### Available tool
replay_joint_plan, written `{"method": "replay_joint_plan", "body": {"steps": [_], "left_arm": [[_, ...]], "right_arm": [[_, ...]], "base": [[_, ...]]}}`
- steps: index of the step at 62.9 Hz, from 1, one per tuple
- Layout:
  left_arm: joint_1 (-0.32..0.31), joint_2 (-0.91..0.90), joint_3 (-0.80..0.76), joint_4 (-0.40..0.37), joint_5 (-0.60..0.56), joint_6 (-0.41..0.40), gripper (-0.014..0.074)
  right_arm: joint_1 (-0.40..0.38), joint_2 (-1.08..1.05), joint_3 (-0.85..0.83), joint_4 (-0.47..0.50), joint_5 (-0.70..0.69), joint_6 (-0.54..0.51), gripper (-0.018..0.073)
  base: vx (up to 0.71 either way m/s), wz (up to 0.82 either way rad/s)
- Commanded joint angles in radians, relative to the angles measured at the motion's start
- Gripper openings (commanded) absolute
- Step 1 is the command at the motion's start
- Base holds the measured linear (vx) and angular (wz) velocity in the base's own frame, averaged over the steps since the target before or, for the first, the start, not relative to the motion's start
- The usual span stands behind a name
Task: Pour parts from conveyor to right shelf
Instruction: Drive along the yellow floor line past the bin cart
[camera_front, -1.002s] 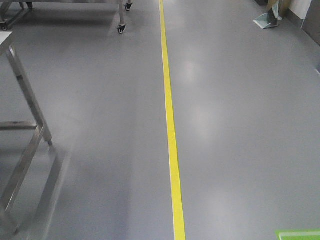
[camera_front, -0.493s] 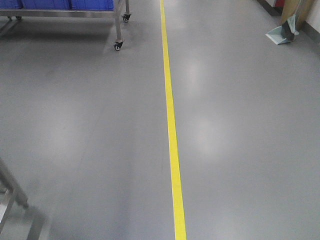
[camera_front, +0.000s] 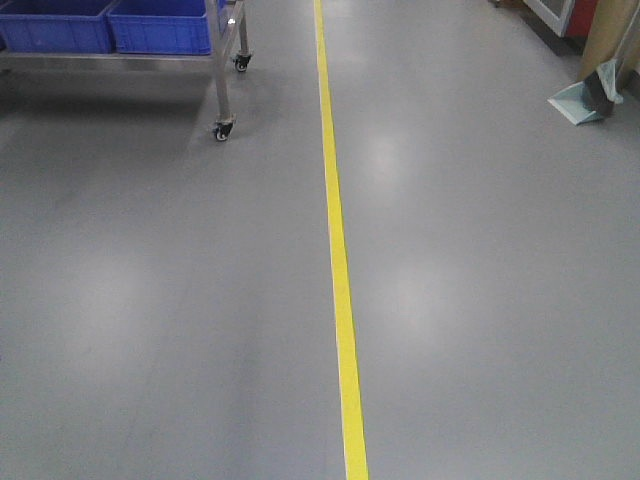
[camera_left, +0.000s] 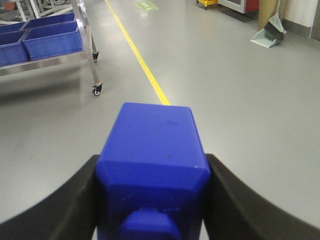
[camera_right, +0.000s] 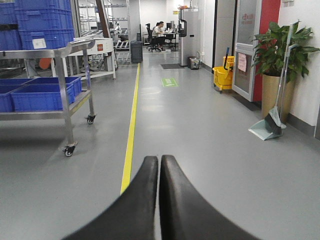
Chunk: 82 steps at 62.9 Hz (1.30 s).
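Observation:
A small bright blue block, the part (camera_left: 152, 145), fills the bottom of the left wrist view with its stud end toward the camera. My left gripper (camera_left: 152, 167) is shut on it, and a black finger (camera_left: 75, 200) presses each side. My right gripper (camera_right: 159, 160) is shut with nothing in it, held over the grey floor. A steel-framed wheeled rack (camera_front: 218, 70) with glossy blue bins (camera_front: 160, 28) stands ahead on the left; it matches the shelf (camera_right: 62, 55) and also shows as the shelf (camera_left: 85, 30) from the left wrist. The conveyor is out of view.
A yellow floor line (camera_front: 335, 250) runs straight ahead. A dustpan (camera_front: 590, 100) leans at the right wall beside a potted plant (camera_right: 280, 50). A yellow mop bucket (camera_right: 223, 77) stands further on. More racks and seated people (camera_right: 160, 30) are at the far end.
The front view has advanced along the yellow line. The steel leg at the left has slid out of view, and the rack with blue bins has come further into the top left.

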Motion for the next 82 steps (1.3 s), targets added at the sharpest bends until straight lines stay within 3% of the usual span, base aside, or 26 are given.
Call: {"method": "replay_joint_plan", "body": {"steps": [1, 82], "left_arm": [[-0.008, 0.008, -0.026, -0.008, -0.083, -0.011, -0.0006], [-0.008, 0.008, -0.026, -0.008, -0.083, -0.011, -0.0006]], "right_arm": [[-0.004, -0.018, 0.015, -0.006, -0.073, -0.008, -0.0009], [-0.004, -0.018, 0.015, -0.006, -0.073, -0.008, -0.0009]], "base": [[0.87, -0.04], [0.79, 0.05]]}}
